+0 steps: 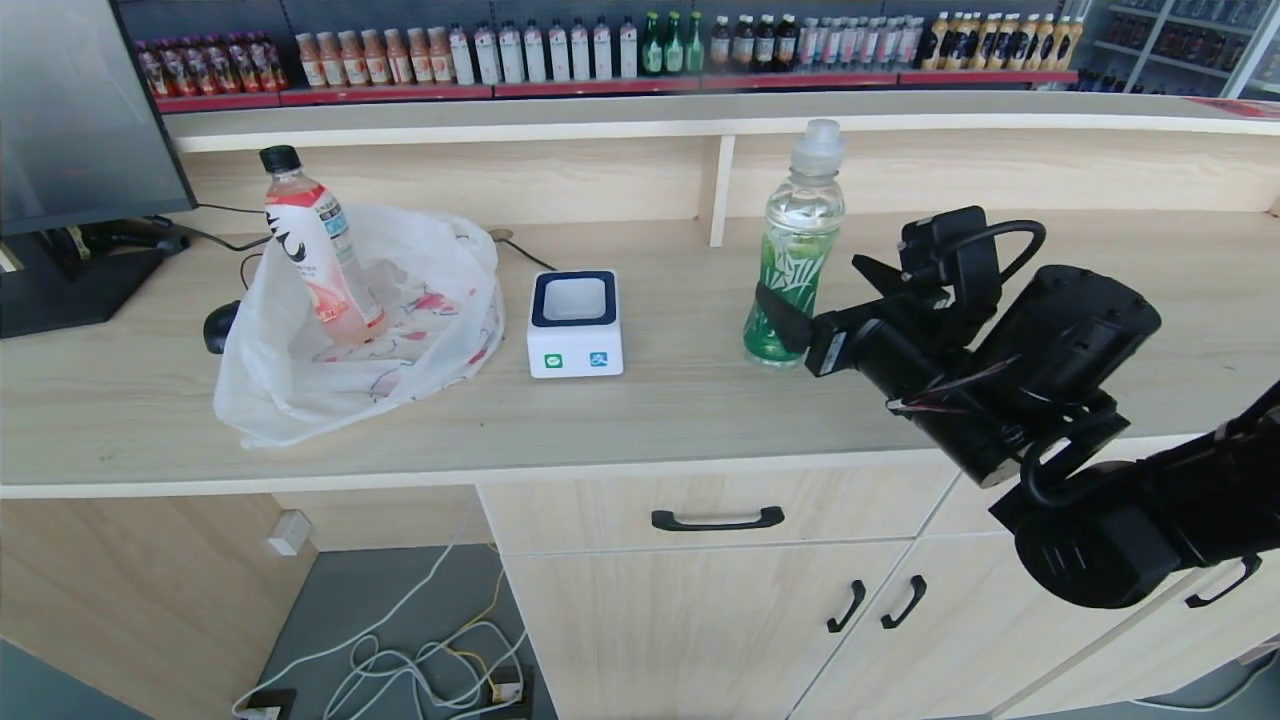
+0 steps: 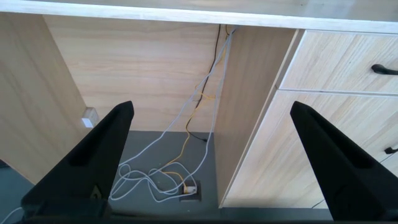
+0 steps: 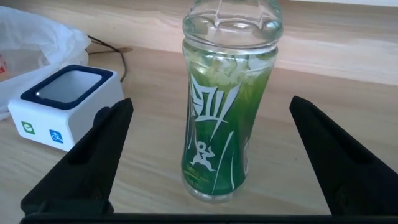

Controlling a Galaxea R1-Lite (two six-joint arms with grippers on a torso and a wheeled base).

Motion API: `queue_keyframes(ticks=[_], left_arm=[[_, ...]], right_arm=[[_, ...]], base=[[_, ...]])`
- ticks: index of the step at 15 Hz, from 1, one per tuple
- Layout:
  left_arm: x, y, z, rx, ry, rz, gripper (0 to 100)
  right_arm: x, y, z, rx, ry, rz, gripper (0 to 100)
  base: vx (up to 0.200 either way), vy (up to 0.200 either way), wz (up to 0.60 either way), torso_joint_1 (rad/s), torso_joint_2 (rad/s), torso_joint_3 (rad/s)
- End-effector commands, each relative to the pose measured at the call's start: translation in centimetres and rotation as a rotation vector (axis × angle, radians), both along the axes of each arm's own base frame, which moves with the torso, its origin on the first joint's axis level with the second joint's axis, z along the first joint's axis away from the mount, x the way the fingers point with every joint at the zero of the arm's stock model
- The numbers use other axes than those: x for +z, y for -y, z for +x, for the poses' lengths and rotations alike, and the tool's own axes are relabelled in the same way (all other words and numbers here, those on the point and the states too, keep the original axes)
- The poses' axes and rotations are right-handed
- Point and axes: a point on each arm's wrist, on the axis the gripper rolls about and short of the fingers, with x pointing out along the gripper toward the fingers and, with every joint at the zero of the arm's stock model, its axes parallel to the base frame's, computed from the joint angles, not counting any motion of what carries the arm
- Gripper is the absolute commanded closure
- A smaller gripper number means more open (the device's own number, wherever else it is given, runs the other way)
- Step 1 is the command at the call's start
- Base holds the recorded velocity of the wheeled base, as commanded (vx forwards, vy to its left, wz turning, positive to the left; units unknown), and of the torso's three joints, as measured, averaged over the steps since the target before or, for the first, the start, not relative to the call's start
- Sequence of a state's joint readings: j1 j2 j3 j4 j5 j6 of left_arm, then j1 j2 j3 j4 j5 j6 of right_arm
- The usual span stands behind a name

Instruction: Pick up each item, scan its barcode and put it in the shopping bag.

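Toward the right half of the worktop (image 1: 700,410), about midway between its front and back edges, the green bottle (image 1: 795,250) stands upright, long axis vertical, cap up. The right end effector (image 1: 808,282) is level with the bottle's lower body and points at it from the robot's right. It is spread open, one finger on each side of the label, and the right wrist view shows a gap of bare worktop between each finger and the green bottle (image 3: 227,106), so nothing is gripped yet. The bottle sits squarely between the fingers, so I'd judge that closing on it is all the grasp needs. The right arm is plainly the nearer one. The left end effector (image 2: 212,106) is held in front of the worktop's front edge, slightly above the height of its top, also spread open and empty, facing the cabinet recess with its cables (image 2: 168,168). From the bottle, the scanner (image 1: 575,325) lies to the robot's left, and the shopping bag (image 1: 300,380) beyond it toward the left end, with a pink bottle (image 1: 320,250) already leaning inside.
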State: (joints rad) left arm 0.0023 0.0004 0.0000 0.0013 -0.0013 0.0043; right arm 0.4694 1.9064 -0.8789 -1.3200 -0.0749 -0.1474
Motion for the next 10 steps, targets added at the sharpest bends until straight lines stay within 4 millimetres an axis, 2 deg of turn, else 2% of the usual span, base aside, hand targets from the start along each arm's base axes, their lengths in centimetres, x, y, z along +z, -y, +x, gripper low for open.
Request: queue_keyframes(ticks=[1,3,6,10], left_arm=[[0.0,0.0,0.0,0.000,0.000,0.000,0],[0.0,0.0,0.0,0.000,0.000,0.000,0],[0.0,0.0,0.0,0.000,0.000,0.000,0],[0.0,0.0,0.0,0.000,0.002,0.000,0]], right_arm=[[-0.6,-0.4,0.8,-0.003,-0.008,-0.004,0],[-0.1,-0.7,1.8,-0.071,0.004,0.032,0],[-0.1,-1.4,3.1,-0.071,0.015,0.055,0],[-0.1,-1.4,3.9,-0.088,-0.008,0.065,0]], base=[[0.000,0.000,0.00,0.000,0.00,0.000],[0.000,0.000,0.00,0.000,0.00,0.000],[0.000,0.000,0.00,0.000,0.00,0.000],[0.000,0.000,0.00,0.000,0.00,0.000]])
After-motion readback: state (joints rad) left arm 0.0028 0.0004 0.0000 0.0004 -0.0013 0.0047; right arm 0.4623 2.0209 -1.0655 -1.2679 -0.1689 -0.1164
